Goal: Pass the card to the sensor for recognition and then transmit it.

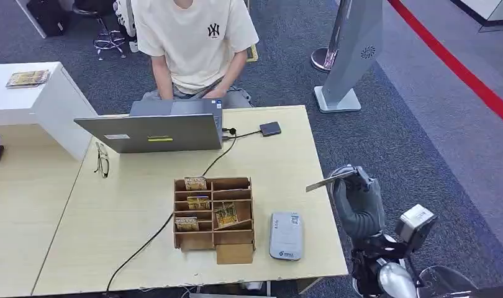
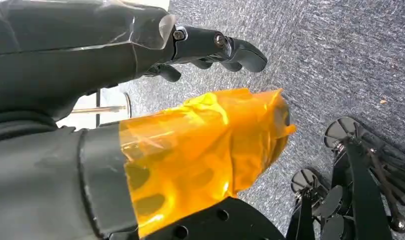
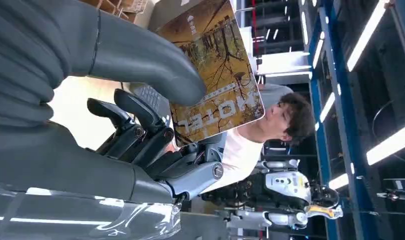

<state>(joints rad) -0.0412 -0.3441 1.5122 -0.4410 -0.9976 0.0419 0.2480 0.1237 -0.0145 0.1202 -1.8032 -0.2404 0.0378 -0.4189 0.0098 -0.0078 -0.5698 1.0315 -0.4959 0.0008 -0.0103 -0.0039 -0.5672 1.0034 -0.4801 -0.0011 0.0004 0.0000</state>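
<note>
Card [image 3: 215, 75] pinched between right hand's [image 3: 140, 100] thumb and fingers, beside table edge.

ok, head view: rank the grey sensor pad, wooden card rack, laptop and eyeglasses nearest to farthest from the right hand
From the right hand, which holds the card off the table's right edge:
1. Grey sensor pad, near the table's right front.
2. Wooden card rack, mid-table, left of the pad.
3. Laptop, at the back, by the person.
4. Eyeglasses, far left.

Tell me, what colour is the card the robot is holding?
The card in the right hand is golden yellow-brown with dark trees, clearest in the right wrist view.
</note>
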